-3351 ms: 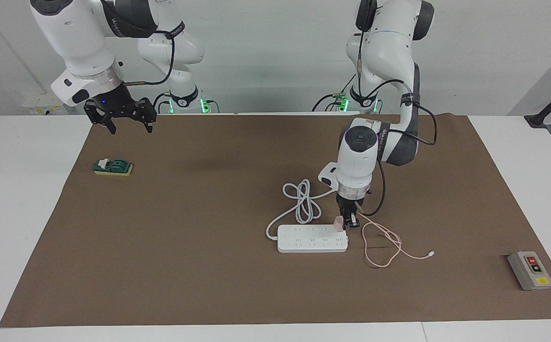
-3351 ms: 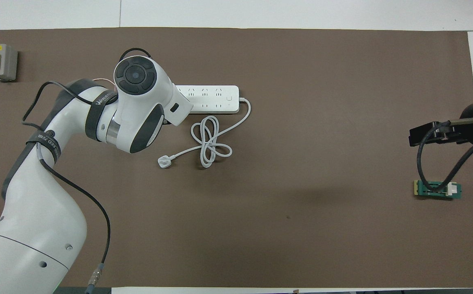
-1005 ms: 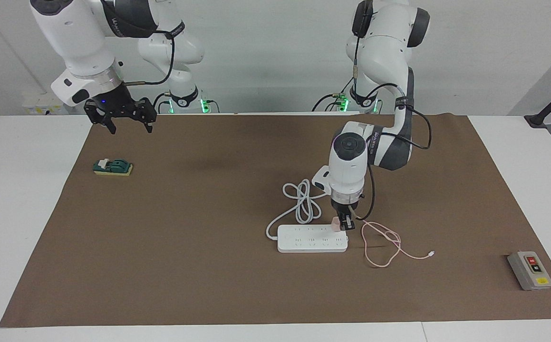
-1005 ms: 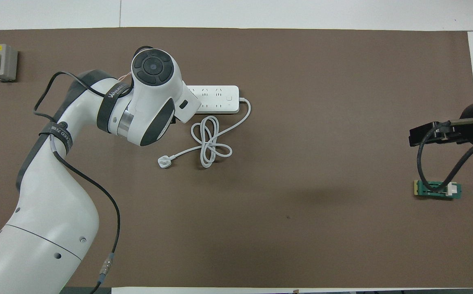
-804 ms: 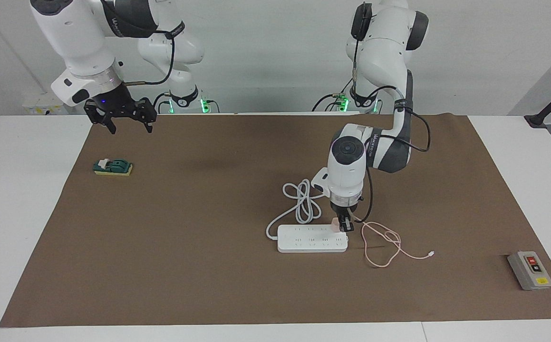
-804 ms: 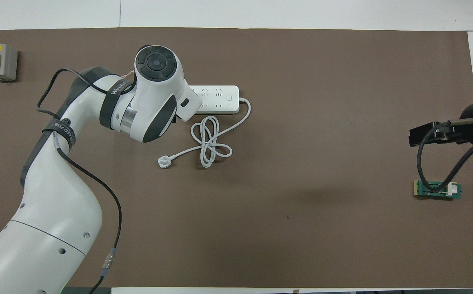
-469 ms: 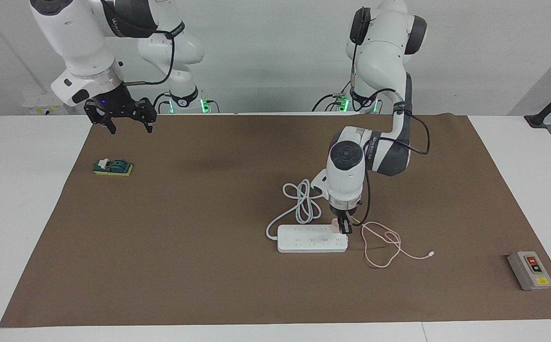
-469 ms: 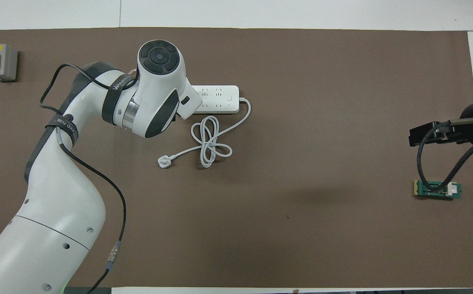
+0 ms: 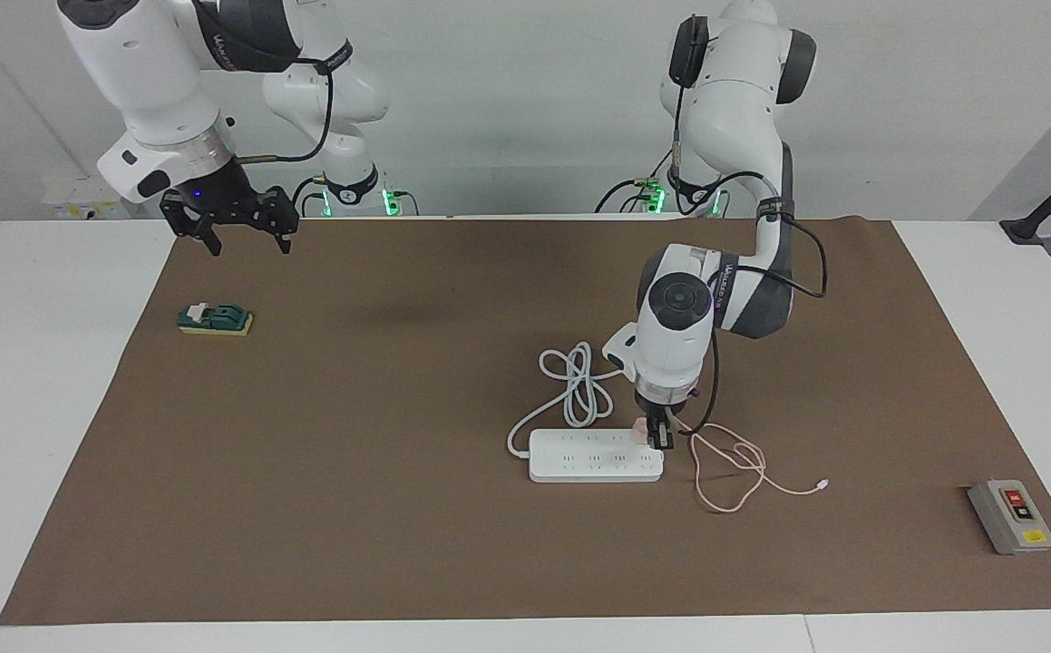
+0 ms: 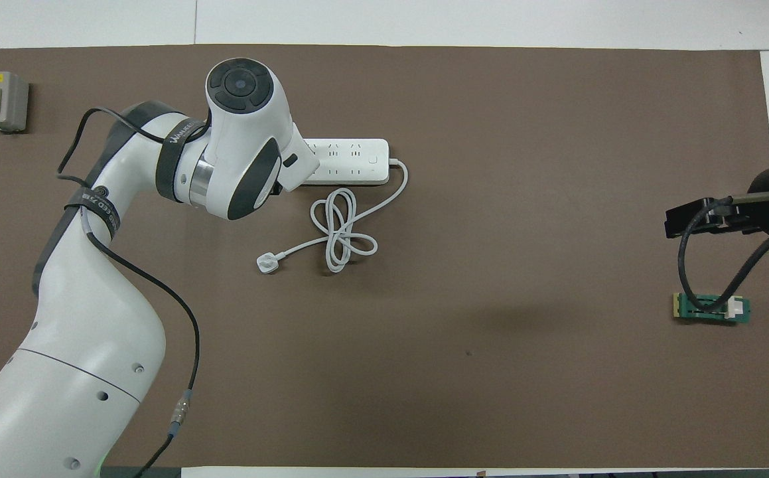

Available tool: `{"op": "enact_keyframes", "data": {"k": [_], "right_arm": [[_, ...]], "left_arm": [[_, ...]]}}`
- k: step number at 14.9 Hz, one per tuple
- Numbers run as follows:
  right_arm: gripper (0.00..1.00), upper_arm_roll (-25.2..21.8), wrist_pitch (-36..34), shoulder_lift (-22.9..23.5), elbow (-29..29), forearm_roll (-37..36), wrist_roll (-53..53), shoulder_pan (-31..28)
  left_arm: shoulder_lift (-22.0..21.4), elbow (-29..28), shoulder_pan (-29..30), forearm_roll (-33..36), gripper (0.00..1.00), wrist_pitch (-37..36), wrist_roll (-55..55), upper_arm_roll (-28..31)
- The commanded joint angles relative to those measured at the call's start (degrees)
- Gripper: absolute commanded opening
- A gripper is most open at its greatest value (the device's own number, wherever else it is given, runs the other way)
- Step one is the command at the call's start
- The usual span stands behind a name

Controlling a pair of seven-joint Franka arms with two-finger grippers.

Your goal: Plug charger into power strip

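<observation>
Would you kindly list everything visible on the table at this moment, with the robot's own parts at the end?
power strip: one, white, on the brown mat, toward the left arm's end.
power strip's cord: one, white, looped nearer to the robots than the strip, ending in a three-pin plug.
charger: one, pale pink, at the strip's end socket, its thin pink cable coiled on the mat beside the strip.
button box: one, grey, at the left arm's end.
green block: one, at the right arm's end.
left gripper: shut on the charger.
right gripper: open, waiting above the mat's edge.
</observation>
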Motion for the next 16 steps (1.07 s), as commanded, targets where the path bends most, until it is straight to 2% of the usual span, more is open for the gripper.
{"op": "enact_keyframes", "data": {"k": [1, 7, 13, 15, 16], "right_arm": [[1.00, 0.6, 0.0, -0.3, 0.1, -0.5, -0.9, -1.0], [1.00, 0.6, -0.1, -0.3, 0.0, -0.5, -0.9, -1.0], [1.00, 0.6, -0.1, -0.4, 0.1, -0.5, -0.9, -1.0], [1.00, 0.6, 0.0, -0.4, 0.1, -0.5, -0.8, -1.0], [1.00, 0.6, 0.0, -0.4, 0.0, -0.5, -0.8, -1.0]], "left_arm": [[4.0, 1.9, -1.1, -2.6, 0.00, 5.9, 0.4, -0.5], [5.9, 1.7, -3.8, -0.1, 0.00, 4.6, -0.6, -0.2], [5.7, 1.6, -3.2, 0.0, 0.00, 5.1, -3.9, -0.2], [5.5, 1.7, -3.2, -0.2, 0.13, 5.3, -3.9, -0.2], [5.4, 1.7, -3.2, -0.4, 0.16, 5.1, -4.0, -0.2]]}}
